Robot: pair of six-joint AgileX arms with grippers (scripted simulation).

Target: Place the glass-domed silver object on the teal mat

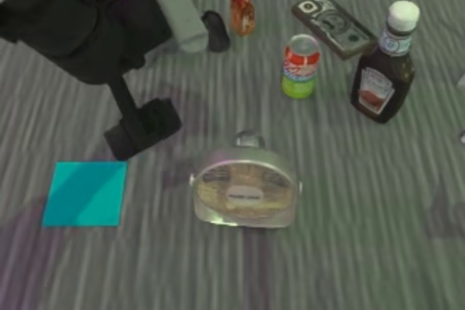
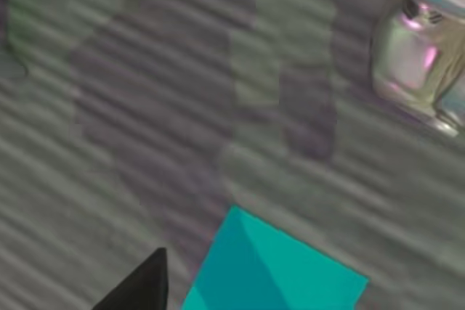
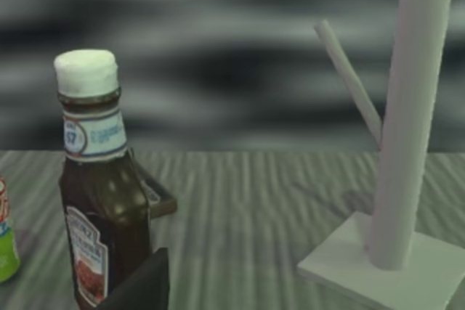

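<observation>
Your grey striped surface (image 1: 349, 266) carries everything here. Above its left part hangs your left arm, and its tool (image 1: 142, 130) hovers between the teal mat and the glass-domed silver object — you cannot tell whether its fingers are spread or pressed together, and it holds nothing. The glass-domed silver object (image 1: 245, 188) rests on the surface near the middle, knob toward the far edge, well apart from the mat. The teal mat (image 1: 86, 193) lies flat near the left side; your left wrist view shows it (image 2: 280, 270) bare. Farther back on the right stands a dark sauce bottle (image 1: 383, 64) with a white cap, then a flat grey patterned device (image 1: 334, 25), a soda can (image 1: 301, 66) and a small orange jar (image 1: 243, 12). Your right tool is out of the top view — its wrist view shows only a dark fingertip (image 3: 145, 284) beside the bottle, and a white stand (image 3: 399, 165).
</observation>
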